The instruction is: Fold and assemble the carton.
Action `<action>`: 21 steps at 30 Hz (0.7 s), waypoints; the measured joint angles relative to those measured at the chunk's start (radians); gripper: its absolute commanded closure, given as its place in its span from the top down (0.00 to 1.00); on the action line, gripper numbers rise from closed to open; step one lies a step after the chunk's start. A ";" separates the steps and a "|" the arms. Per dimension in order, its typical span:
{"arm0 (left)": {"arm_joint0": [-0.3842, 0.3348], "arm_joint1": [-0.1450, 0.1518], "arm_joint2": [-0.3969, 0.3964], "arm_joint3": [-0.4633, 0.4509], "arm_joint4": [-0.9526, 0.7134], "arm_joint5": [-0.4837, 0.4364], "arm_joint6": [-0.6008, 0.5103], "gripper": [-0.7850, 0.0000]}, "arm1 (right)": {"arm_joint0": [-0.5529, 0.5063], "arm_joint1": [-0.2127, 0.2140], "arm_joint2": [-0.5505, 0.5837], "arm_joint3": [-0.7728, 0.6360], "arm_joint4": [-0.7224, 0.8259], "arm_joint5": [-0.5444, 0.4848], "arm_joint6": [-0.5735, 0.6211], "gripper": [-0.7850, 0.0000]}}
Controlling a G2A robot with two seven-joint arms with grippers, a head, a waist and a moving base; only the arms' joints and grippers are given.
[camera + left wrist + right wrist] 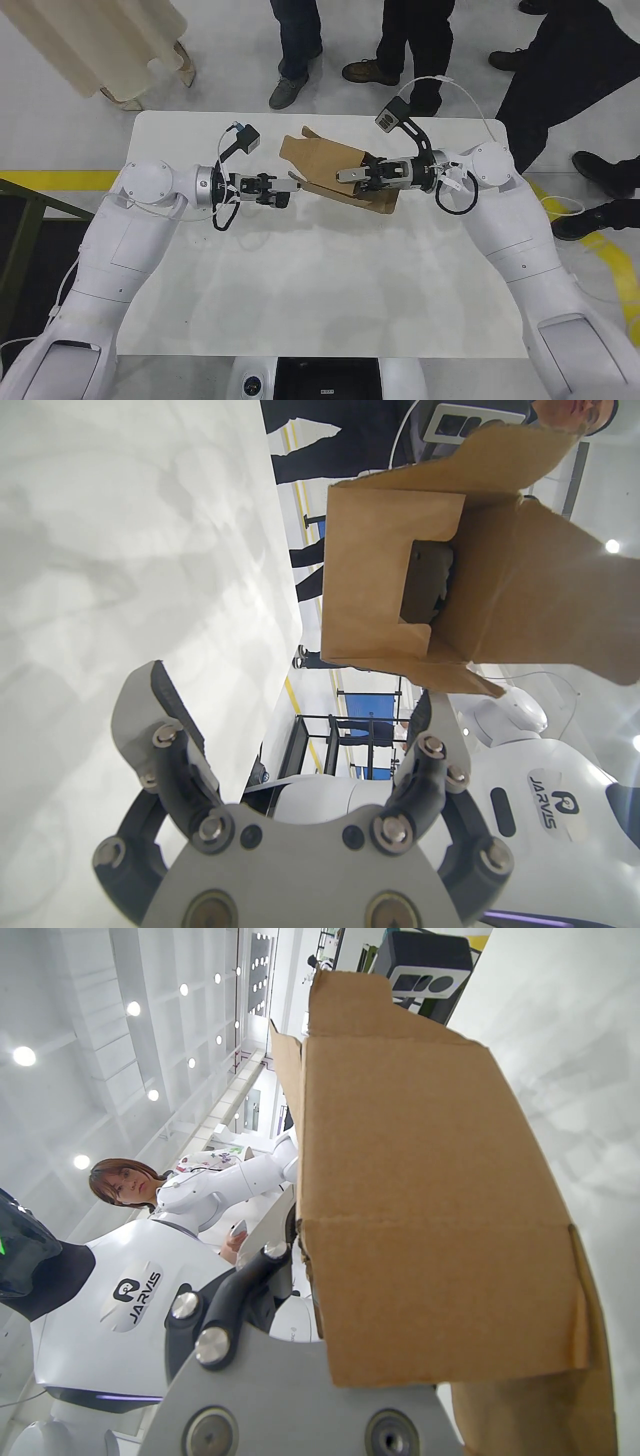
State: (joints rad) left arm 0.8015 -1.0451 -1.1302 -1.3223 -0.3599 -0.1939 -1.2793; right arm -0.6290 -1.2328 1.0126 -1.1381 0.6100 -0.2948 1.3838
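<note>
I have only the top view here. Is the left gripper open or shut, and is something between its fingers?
Observer: Open. In the left wrist view, the left gripper has its fingers spread, with nothing between them.
Operator: Which part of the carton faces it?
Observer: An end of the carton with a notched flap. Through the notch a dark part shows inside, likely of the right gripper.

You've got the carton [335, 168] over the bench [300, 300], far middle; left gripper [293, 187] just left of it, right gripper [347, 175] at its right side.
</note>
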 measured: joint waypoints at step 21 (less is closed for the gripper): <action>-0.008 0.001 0.011 0.005 -0.012 -0.002 0.007 1.00 | 0.002 -0.006 -0.014 -0.007 0.008 0.006 0.027 0.00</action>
State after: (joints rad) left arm 0.7936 -1.0445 -1.1189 -1.3169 -0.3718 -0.1959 -1.2727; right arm -0.6272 -1.2385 0.9982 -1.1455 0.6177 -0.2885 1.4113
